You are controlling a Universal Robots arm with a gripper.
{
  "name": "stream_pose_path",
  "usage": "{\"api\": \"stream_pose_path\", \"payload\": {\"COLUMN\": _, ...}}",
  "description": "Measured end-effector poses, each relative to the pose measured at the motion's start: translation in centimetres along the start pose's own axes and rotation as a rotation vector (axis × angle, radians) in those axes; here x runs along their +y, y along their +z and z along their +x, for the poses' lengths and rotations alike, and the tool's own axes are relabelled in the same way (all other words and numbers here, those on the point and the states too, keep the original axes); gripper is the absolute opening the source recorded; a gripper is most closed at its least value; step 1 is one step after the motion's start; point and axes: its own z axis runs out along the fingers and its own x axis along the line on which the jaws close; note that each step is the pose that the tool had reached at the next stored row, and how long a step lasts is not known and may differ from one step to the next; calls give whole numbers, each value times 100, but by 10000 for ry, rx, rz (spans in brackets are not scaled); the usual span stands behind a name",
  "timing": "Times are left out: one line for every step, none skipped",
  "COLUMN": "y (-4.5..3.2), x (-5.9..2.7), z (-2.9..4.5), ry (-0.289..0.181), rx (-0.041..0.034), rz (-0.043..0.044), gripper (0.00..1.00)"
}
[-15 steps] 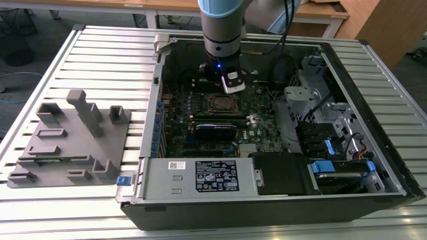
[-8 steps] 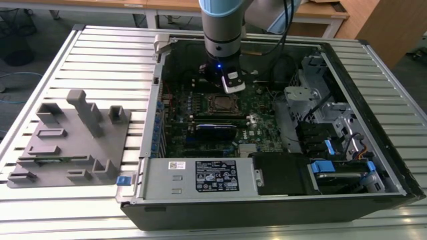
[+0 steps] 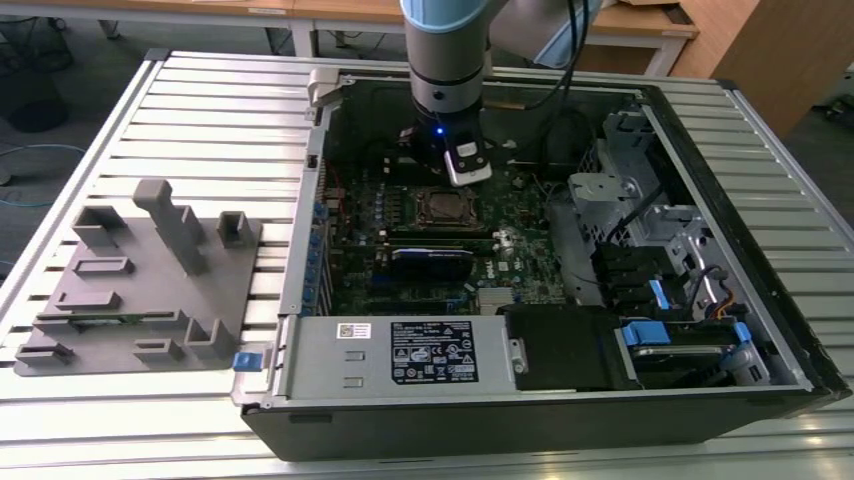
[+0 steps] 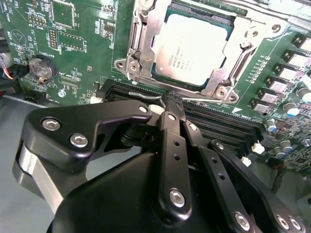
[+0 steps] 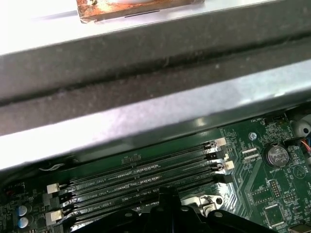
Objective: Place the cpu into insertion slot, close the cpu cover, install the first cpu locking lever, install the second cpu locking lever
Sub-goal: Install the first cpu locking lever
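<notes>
- Second wrist view: small flat square cpu with a dull silver-grey metal top (image 4: pixel 192 46) seated in the square silver-rimmed insertion slot (image 4: pixel 194 10) on the green circuit board (image 4: pixel 87 48).
- Thin silvery square cpu cover (image 4: pixel 142 36) lying down flat, framing the chip through its central cut-out; placing and closing judged done.
- Black two-finger gripper (image 4: pixel 170 104) poised at the socket's edge on the side of the long black memory slots (image 4: pixel 218 124), fingertips drawn together into one point. Cannot tell whether anything is pinched between them.
- Thin silver locking lever rod (image 4: pixel 214 101) running along that same socket edge, just beside the fingertips.
- Step in hand, as a judgement: the first locking lever. Calls for a firm press on the rod, down and sideways under its catch, without sliding off onto the memory slots.
- Exterior view: grey arm reaching straight down into the open black computer case (image 3: pixel 747 200), wrist vertical, gripper (image 3: pixel 457 185) low over the board just beyond the socket (image 3: pixel 441 207).
- First wrist view: same memory slots (image 5: pixel 146 170) lying ahead of the fingers.
</notes>
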Motion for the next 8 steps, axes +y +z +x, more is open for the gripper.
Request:
{"api": "stream_pose_path", "payload": {"y": 1, "x": 2, "z": -1, "ry": -1, "rx": 1, "rz": 0, "gripper": 11}}
{"api": "stream_pose_path", "payload": {"y": 1, "x": 4, "z": -3, "ry": -1, "rx": 2, "rz": 1, "gripper": 11}}
{"api": "stream_pose_path", "payload": {"y": 2, "x": 7, "z": -4, "ry": -1, "rx": 1, "rz": 2, "gripper": 11}}
{"api": "stream_pose_path", "payload": {"y": 3, "x": 11, "z": -5, "ry": -1, "rx": 1, "rz": 4, "gripper": 11}}
{"api": "stream_pose_path", "payload": {"y": 4, "x": 15, "z": -6, "ry": -2, "rx": 1, "rz": 5, "gripper": 11}}
{"api": "stream_pose_path", "payload": {"y": 5, "x": 18, "z": -6, "ry": -2, "rx": 0, "rz": 5, "gripper": 11}}
{"api": "stream_pose_path", "payload": {"y": 6, "x": 20, "z": -6, "ry": -2, "rx": 0, "rz": 5, "gripper": 11}}
{"api": "stream_pose_path", "payload": {"y": 6, "x": 21, "z": -6, "ry": -2, "rx": 1, "rz": 5, "gripper": 11}}
